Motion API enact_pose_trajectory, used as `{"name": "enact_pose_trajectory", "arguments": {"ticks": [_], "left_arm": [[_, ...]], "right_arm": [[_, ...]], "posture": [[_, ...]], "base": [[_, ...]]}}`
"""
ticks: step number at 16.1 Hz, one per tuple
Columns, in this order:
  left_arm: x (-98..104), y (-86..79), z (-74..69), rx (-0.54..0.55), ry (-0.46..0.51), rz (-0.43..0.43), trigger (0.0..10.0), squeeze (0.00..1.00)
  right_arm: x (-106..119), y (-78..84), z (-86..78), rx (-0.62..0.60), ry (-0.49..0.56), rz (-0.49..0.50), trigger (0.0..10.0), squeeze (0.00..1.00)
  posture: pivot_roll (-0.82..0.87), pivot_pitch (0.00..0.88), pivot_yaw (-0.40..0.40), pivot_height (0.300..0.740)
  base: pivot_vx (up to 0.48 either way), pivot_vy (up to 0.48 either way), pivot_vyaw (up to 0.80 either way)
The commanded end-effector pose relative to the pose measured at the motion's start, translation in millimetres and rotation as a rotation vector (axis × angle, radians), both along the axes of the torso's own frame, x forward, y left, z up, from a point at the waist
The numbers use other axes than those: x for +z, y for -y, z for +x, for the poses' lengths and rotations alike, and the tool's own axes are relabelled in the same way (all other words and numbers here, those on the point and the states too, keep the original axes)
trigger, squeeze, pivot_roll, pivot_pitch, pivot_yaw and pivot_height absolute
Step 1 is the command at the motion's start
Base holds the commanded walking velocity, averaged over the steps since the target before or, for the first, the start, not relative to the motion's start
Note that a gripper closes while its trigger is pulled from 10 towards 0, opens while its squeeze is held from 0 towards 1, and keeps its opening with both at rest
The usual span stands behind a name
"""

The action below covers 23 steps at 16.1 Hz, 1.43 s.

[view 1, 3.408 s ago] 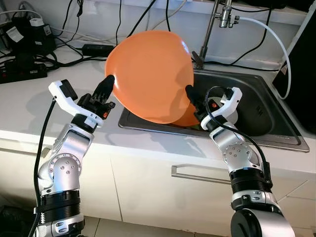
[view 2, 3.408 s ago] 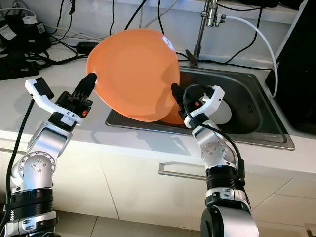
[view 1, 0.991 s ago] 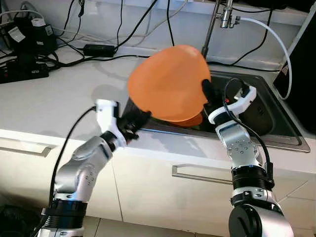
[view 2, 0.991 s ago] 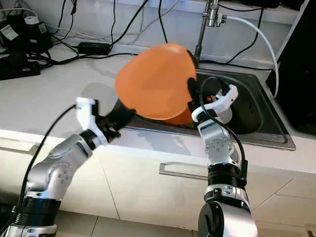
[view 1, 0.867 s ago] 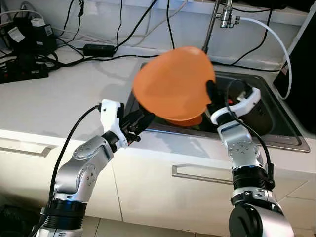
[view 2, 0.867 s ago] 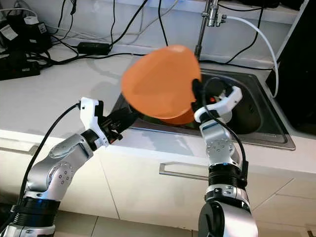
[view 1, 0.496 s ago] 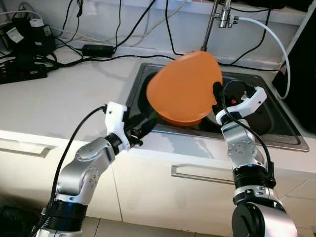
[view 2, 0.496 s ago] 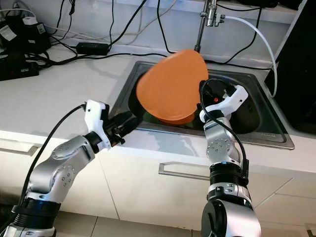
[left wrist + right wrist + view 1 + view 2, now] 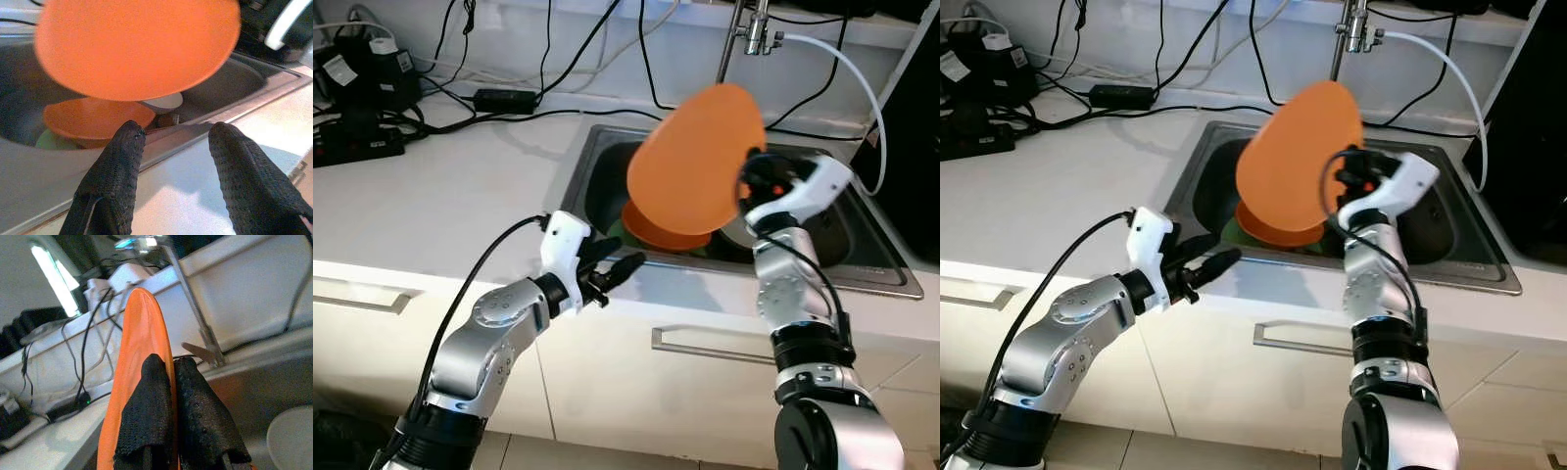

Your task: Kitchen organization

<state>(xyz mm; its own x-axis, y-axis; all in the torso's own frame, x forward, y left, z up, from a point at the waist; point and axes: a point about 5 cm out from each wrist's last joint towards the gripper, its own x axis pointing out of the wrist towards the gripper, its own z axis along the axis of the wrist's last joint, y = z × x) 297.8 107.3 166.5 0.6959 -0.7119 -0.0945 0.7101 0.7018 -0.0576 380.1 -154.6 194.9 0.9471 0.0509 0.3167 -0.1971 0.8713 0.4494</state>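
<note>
Crowding the counter (image 9: 460, 186) left of the sink (image 9: 862, 264) are black cables (image 9: 524, 108) and power bricks (image 9: 362, 69), with the faucet (image 9: 749, 34) rising behind the basin. Sitting in the sink are an orange bowl (image 9: 658, 227) on something green (unclear what) and a white dish (image 9: 164, 102). The right gripper (image 9: 168, 382) is pinching the rim of the orange plate (image 9: 697, 162), tilted on edge above the sink, while the left gripper (image 9: 173, 147) is hanging over the counter's front edge, fingers spread wide, holding nothing.
</note>
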Motion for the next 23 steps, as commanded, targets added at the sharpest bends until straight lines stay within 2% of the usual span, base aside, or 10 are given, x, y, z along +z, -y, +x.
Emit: {"name": "enact_pose_trajectory", "arguments": {"ticks": [1, 9, 15, 19, 23], "left_arm": [[-1.5, 3.7, -4.4, -0.032, -0.005, 0.032, 10.0, 0.0], [-2.4, 3.0, -6.1, -0.023, -0.007, 0.068, 10.0, 0.0], [-2.8, 5.5, -6.7, -0.023, -0.012, 0.066, 10.0, 0.0], [-6.0, 14.0, -9.2, -0.041, -0.022, 0.061, 10.0, 0.0], [-5.2, 15.1, -8.5, -0.043, -0.023, 0.06, 10.0, 0.0]], "right_arm": [[14.1, -4.7, 1.1, -0.004, 0.068, -0.091, 10.0, 0.0], [2.6, -21.0, 2.3, 0.018, 0.059, -0.366, 10.0, 0.0], [-1.7, -35.9, -0.1, 0.061, 0.078, -0.43, 10.0, 0.0], [-10.2, -38.5, -0.6, 0.074, 0.049, -0.448, 10.0, 0.0], [-15.5, -36.7, -0.5, 0.067, 0.028, -0.476, 10.0, 0.0]], "posture": [[0.12, 0.001, -0.03, 0.74], [0.14, 0.0, -0.039, 0.74], [0.14, 0.0, -0.035, 0.74], [0.13, 0.0, -0.031, 0.74], [0.14, 0.0, -0.036, 0.74]], "base": [[0.0, 0.0, 0.0], [0.0, 0.0, 0.0], [0.0, 0.0, 0.0], [0.0, 0.0, 0.0], [0.0, 0.0, 0.0]]}}
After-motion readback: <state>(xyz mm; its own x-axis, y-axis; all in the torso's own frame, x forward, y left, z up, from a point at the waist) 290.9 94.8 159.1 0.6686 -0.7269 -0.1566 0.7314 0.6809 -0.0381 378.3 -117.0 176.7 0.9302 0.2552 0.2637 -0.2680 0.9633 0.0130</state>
